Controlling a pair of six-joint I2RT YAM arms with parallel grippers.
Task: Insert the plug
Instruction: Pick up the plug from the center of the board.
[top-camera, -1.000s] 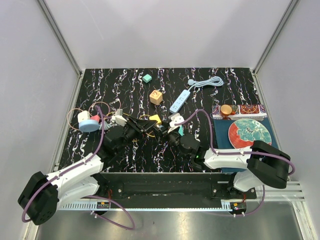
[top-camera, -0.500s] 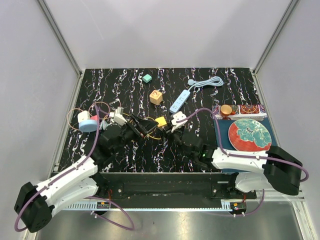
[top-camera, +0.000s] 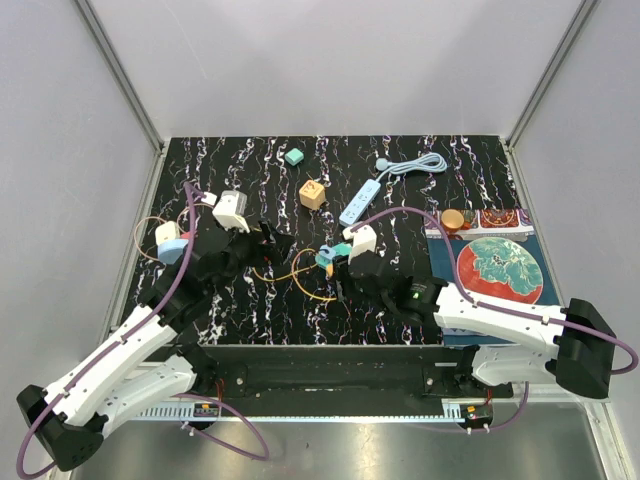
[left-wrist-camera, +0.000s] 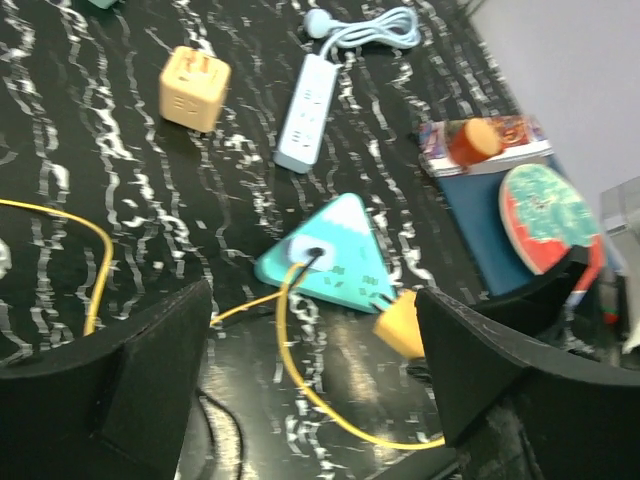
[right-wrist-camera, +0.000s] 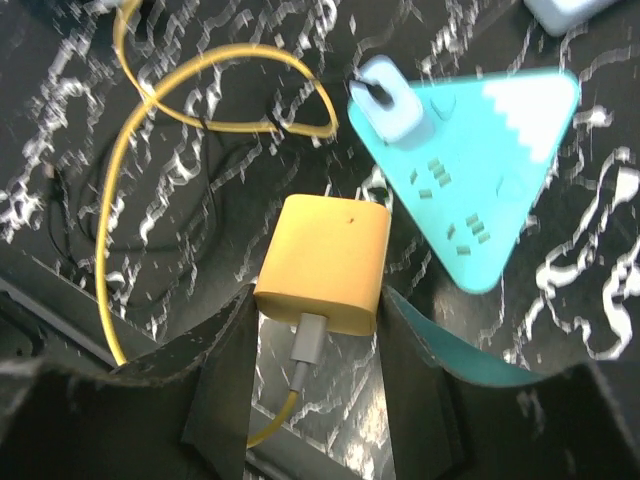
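Observation:
The plug is a yellow block (right-wrist-camera: 323, 262) with a grey connector and a yellow cable (right-wrist-camera: 180, 110) at its back. My right gripper (right-wrist-camera: 318, 300) is shut on its sides. It hangs beside the near corner of a teal triangular socket block (right-wrist-camera: 480, 170), whose slots show uncovered. From above, the right gripper (top-camera: 338, 272) sits just below the teal block (top-camera: 328, 256). My left gripper (left-wrist-camera: 312, 330) stands open and empty. It is left of the teal block (left-wrist-camera: 330, 262) and the plug (left-wrist-camera: 400, 322), over the looping cable (left-wrist-camera: 300, 370). From above, the left gripper (top-camera: 268, 240) is apart from both.
An orange cube adapter (top-camera: 313, 193), a white power strip (top-camera: 360, 202) with coiled cord, and a small green block (top-camera: 294, 156) lie farther back. A red patterned plate (top-camera: 498, 266) on a blue mat and an orange cup (top-camera: 453, 218) are at the right. A blue round object (top-camera: 170, 247) is at the left.
My left gripper opened, let go and drew back to the left. My right gripper, still holding the yellow plug, shifted slightly, and the teal block now shows beside it.

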